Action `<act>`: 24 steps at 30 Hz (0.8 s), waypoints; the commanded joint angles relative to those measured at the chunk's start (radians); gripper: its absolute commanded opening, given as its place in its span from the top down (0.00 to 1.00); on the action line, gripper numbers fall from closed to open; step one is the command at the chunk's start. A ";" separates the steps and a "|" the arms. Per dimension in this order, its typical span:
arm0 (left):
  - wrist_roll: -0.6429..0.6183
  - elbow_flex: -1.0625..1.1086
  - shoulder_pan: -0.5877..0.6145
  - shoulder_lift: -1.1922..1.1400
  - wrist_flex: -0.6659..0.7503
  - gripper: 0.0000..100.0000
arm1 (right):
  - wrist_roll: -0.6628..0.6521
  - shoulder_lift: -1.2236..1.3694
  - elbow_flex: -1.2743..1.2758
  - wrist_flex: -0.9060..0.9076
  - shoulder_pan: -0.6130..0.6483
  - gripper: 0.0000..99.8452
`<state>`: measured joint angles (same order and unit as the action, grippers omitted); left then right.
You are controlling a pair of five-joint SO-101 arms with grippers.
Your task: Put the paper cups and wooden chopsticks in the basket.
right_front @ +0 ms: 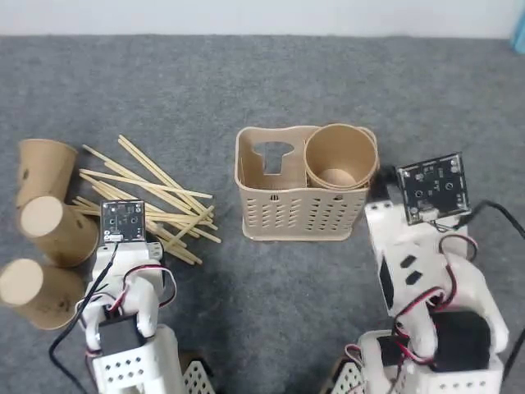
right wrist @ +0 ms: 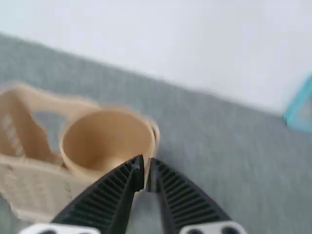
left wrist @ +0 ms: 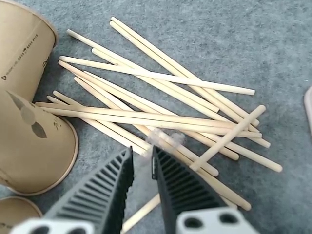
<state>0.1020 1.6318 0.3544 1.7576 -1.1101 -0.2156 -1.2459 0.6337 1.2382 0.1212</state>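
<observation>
Your left gripper (left wrist: 142, 152) is hanging low over the near edge of the wooden chopsticks (left wrist: 161, 112). Its jaws are barely apart and gripping nothing, lined up, by the look of it, to take a stick from the loose, crisscrossed pile. Three paper cups (right_front: 57, 230) are lying on their sides just beside that pile, crowding the arm's outer flank. The freer room is therefore lying inward, across a stretch of bare grey carpet (right_front: 221, 271) toward the basket (right_front: 299, 215). The sticks are lying flat and overlapping, so a pinch there is likely dragging neighbours along.

Your right gripper (right wrist: 144, 168) is moving empty, jaws pressed together, just beside the basket. It is clear of the upright cup (right_front: 340, 156) already standing in the compartment nearer that arm. The wrist view is soft, but the tips are not touching that cup's rim. The basket's other compartment is standing open, offering the likelier slot for chopsticks.
</observation>
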 commanded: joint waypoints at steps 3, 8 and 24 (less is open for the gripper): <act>0.012 -0.002 0.002 0.014 0.003 0.94 | 0.009 0.008 0.055 0.151 -0.182 0.84; 0.009 -0.002 0.002 0.014 0.017 0.94 | -0.104 0.008 0.275 0.104 -0.323 0.84; 0.048 -0.170 0.193 0.005 0.103 0.94 | -0.209 0.008 0.786 -0.193 -0.320 0.84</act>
<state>0.1066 1.5443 0.5063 1.7576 -1.0334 -0.4135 -1.2259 1.3917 1.0986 -0.2133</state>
